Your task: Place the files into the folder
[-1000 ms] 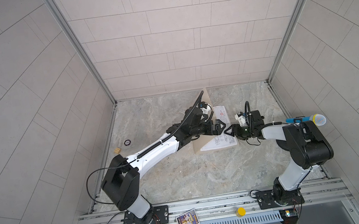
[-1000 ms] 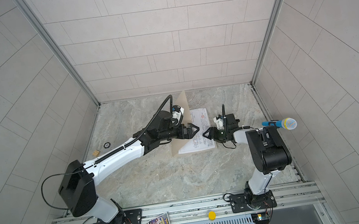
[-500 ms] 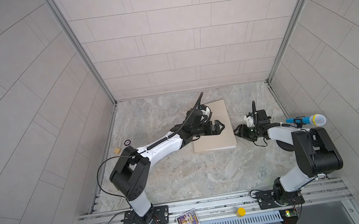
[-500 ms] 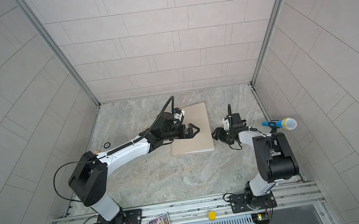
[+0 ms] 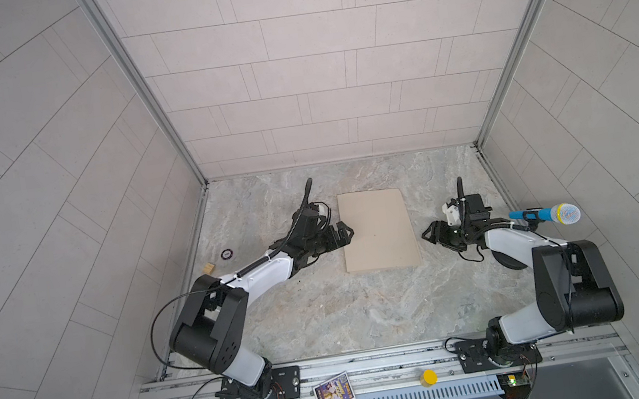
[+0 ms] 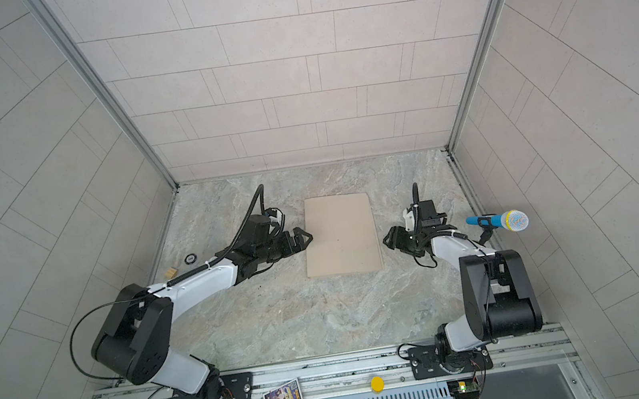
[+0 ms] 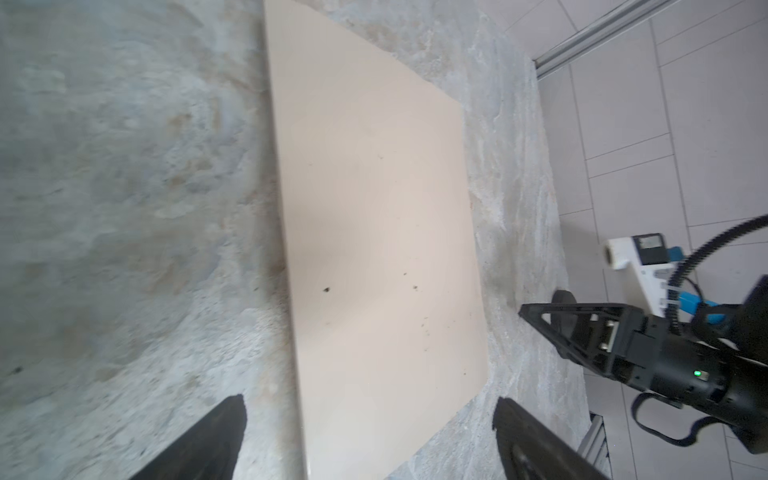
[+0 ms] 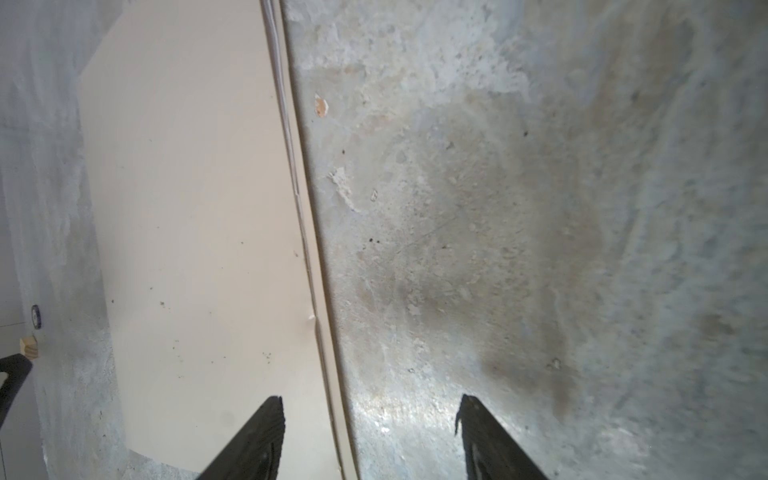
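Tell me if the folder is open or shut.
Shut. The folder lies flat as one plain tan rectangle in both top views; the right wrist view shows its edges stacked together.

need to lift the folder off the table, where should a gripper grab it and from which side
Probably its long edge facing the right gripper, approached low from that side. The folder lies shut and flat on the table, so only edges offer; the right wrist view shows this one slightly layered, a lip to pinch.
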### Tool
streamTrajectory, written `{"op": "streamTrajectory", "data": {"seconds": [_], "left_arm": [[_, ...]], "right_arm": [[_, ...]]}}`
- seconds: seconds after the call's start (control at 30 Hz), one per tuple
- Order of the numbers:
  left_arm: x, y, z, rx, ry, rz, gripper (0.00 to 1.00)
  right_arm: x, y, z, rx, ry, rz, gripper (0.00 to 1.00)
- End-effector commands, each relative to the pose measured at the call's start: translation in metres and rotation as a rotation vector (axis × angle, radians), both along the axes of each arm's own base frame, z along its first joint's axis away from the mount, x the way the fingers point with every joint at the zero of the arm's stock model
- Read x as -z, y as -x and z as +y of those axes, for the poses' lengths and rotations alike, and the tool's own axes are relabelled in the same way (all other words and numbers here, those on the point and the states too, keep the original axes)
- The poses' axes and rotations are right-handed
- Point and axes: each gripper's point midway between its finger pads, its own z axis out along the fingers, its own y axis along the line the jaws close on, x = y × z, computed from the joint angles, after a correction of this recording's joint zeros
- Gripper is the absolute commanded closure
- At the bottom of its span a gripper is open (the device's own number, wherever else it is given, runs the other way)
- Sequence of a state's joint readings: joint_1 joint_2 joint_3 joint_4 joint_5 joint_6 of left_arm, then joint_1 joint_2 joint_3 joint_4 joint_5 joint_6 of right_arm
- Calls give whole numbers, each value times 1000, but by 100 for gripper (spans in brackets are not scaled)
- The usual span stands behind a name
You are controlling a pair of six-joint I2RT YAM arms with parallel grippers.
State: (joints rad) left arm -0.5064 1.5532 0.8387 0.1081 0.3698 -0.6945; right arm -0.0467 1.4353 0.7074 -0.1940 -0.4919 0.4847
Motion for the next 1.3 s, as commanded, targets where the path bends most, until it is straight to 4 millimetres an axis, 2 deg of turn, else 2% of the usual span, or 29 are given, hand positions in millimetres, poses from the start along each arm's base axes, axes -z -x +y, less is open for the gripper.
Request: {"op": "streamTrajectory", "data": {"seconds": [0.0, 0.3, 0.4, 0.57, 0.93, 1.1, 1.27], "left_arm": [[-6, 3, 16, -18, -54, -33, 0], [9, 7, 76, -138, -139, 30, 0], [11, 8, 96, -205, -154, 34, 0], [15, 12, 127, -334, -179, 30, 0], [11, 30, 186, -501, -290, -11, 0], [5, 37, 202, -532, -321, -35, 0], [4, 40, 208, -548, -331, -40, 0]], "right_arm": [[-21, -3, -3, -22, 39, -86, 32], [-79, -8, -39, 50, 279, -356, 26], [-95, -4, -52, 113, 353, -508, 24], [-121, 10, -72, 227, 452, -708, 12], [-108, 14, -101, 334, 616, -717, 11], [-95, 10, -110, 351, 678, -706, 11], [-86, 6, -117, 383, 712, -722, 10]]}}
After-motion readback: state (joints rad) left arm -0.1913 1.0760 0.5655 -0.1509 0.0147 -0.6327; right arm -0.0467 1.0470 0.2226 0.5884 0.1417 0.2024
